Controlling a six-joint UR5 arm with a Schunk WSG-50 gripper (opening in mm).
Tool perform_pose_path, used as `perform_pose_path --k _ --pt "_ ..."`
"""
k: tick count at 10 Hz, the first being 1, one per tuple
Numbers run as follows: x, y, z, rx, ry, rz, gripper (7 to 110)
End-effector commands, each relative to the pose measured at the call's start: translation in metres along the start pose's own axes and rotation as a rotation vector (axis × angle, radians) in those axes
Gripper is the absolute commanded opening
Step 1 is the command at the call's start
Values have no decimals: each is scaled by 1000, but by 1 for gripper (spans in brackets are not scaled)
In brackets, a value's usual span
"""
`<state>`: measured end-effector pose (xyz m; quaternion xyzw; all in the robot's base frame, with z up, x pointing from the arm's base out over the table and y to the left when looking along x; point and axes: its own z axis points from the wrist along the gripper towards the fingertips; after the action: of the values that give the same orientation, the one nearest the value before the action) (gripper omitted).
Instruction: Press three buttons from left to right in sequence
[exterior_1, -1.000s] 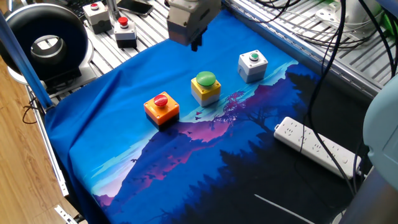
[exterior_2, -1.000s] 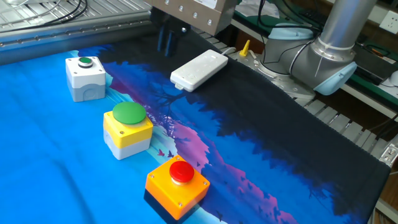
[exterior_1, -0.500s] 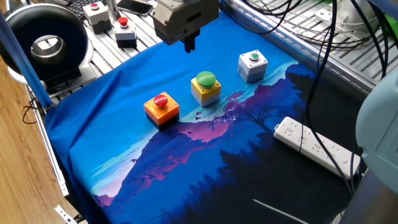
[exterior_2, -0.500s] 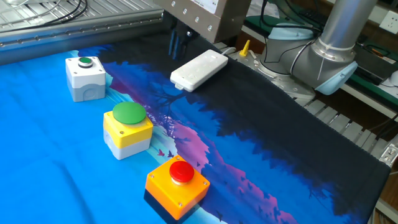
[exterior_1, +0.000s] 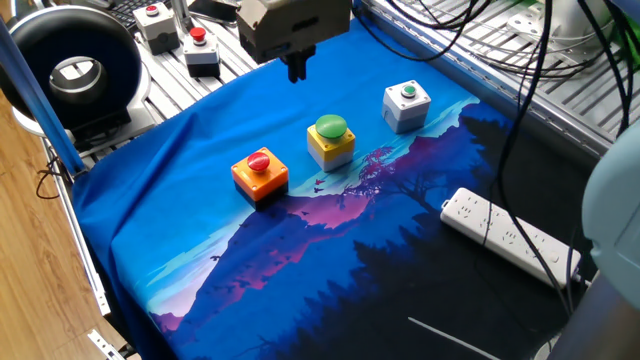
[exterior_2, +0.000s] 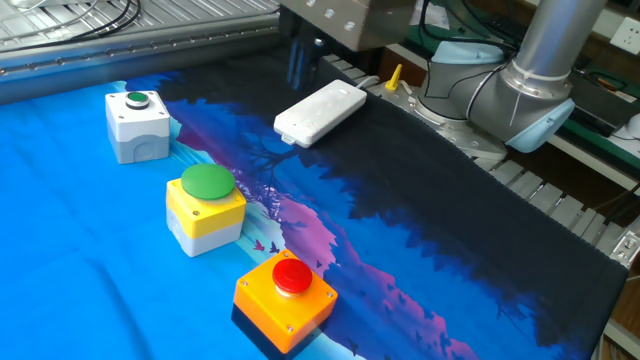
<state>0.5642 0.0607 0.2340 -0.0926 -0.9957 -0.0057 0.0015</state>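
Two fixed views: pincer (exterior_1: 297, 70), nearly closed and empty, drifting left above table, nearing orange box with red cap (exterior_1: 260, 172); yellow box with large green cap (exterior_1: 331, 141) and grey-white box with small green cap (exterior_1: 407, 105) unpressed. First press looks imminent.

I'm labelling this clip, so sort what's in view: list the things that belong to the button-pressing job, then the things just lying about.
Belongs to the job:
- orange box with red round cap
- yellow box with large green cap
- grey-white box with small green cap
- gripper, hanging above the blue cloth

Just lying about:
- white power strip
- grey box with red cap
- black box with red cap
- black round device
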Motion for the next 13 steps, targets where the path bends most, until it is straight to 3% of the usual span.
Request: perform_pose_path --k 1,2,3,4,5,6,7,8,9,10,11,12,13 --pt "-30 18 0 -81 -112 40 7" --pt "1 32 1 -129 8 -18 7" --pt "-14 43 0 -177 -55 -74 7" --pt "-54 74 -9 -290 -227 -113 7" --pt "-44 79 -9 -303 -194 -166 7" --pt "-22 90 -9 -346 -104 -151 7" --pt "-15 64 -2 -237 -70 -164 7" --pt "0 45 0 -157 -5 -129 7" --pt "2 22 2 -65 11 -160 7" --pt "-10 19 2 -50 -40 -175 7" --pt "-34 15 1 -36 -131 -134 7" --pt "-50 -9 -1 64 -190 -179 7" --pt "-42 -12 -1 38 -169 -176 7"
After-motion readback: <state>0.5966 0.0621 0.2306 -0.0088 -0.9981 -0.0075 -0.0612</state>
